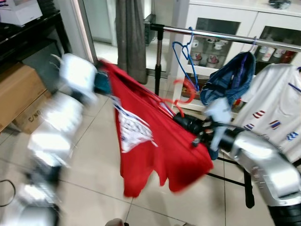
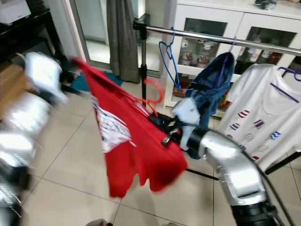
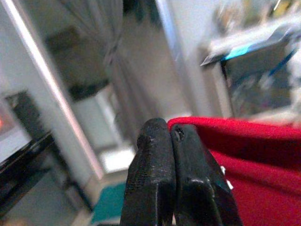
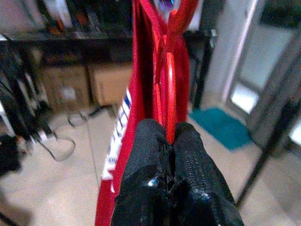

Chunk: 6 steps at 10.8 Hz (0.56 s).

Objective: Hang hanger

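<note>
Right gripper [image 4: 170, 141] has its two black fingers pressed together on the red hanger [image 4: 170, 89], the thin plastic bar pinched between the tips; the hanger's hook [image 1: 181, 96] curls up just above the gripper, below the metal rail [image 1: 221, 35] and not on it. A red T-shirt [image 1: 155, 141] with a white print hangs on that hanger, draped down toward the tiled floor [image 1: 94, 155]. Left gripper [image 3: 174, 141] has its fingers closed tight on the shirt's far shoulder edge, red cloth caught at the tips, holding that corner up and out to the robot's left; the left arm [image 1: 66, 108] is motion-blurred in the head views. The shirt stretches between the two grippers, in front of the clothes rack. On the rail: an empty blue hanger [image 1: 186, 56], a blue garment [image 1: 230, 77] and a white T-shirt [image 1: 277, 108]. White glass-door cabinet [image 1: 221, 28] stands behind the rack, cardboard box [image 1: 19, 94] at left.
</note>
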### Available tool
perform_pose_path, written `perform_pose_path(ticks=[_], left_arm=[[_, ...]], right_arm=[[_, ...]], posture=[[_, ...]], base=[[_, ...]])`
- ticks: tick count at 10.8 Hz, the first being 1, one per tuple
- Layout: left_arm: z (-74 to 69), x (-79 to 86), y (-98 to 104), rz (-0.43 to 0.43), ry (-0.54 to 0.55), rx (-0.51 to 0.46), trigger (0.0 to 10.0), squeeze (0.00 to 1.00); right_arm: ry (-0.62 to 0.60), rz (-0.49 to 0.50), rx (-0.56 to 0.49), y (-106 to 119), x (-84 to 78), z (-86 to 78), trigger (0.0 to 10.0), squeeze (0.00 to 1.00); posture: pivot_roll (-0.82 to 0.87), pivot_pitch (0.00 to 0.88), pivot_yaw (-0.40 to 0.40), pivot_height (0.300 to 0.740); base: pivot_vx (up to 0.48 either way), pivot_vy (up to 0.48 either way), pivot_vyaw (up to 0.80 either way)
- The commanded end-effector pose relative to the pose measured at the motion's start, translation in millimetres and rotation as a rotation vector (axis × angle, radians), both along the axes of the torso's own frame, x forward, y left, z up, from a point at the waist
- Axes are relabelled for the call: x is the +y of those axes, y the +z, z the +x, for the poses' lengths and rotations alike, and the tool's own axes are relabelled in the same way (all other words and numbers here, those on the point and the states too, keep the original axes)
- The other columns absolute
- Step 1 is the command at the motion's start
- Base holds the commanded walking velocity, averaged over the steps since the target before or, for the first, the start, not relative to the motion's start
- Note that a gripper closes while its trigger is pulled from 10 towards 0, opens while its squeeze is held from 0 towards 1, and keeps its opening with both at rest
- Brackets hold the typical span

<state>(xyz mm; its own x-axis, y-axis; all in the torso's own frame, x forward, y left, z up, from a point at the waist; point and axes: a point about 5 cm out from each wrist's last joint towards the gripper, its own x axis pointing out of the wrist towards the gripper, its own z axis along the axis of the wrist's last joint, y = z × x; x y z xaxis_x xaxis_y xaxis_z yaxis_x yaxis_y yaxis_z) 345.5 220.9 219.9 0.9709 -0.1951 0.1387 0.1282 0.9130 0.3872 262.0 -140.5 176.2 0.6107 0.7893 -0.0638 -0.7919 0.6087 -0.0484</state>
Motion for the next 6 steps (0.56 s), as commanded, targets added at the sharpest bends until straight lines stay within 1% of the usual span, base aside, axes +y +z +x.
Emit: perform_pose_path(ticks=[1,2,3,4,5,6], left_arm=[[0.9,20.8,-1.9,0.002,0.084,0.028,0.0,0.0],[6.4,46.9,-9.5,0.05,0.147,0.107,0.0,0.0],[8.1,52.1,-15.0,0.044,0.145,0.146,0.0,0.0],[10.2,42.4,-18.6,0.01,0.087,0.169,0.0,0.0],[7.6,-15.3,-25.5,-0.037,-0.205,0.188,0.0,0.0],[-7.1,-69.0,-41.4,-0.021,-0.433,0.229,0.0,0.0]], right_arm=[[-0.017,0.012,-0.004,3.4,-9.5,-0.5,0.0,0.0],[0.016,0.064,-0.007,9.3,-10.4,-3.1,0.0,0.0],[0.031,0.096,-0.007,11.4,-9.3,-4.3,0.0,0.0],[0.029,0.124,-0.002,10.9,-6.5,-4.3,0.0,0.0],[-0.112,0.181,0.018,6.6,5.9,7.0,0.0,0.0],[-0.24,0.243,0.041,5.4,18.2,20.2,0.0,0.0]], posture=[[-0.02,0.0,0.032,0.74],[-0.02,0.0,0.039,0.74],[-0.02,0.0,0.043,0.74],[-0.03,0.0,0.047,0.74],[-0.03,0.0,0.056,0.74],[-0.04,0.0,0.066,0.74]], base=[[0.0,0.0,0.0],[0.0,0.0,0.0],[0.0,0.0,0.0],[0.0,0.0,0.0],[0.0,0.0,0.0],[0.0,0.0,0.0]])
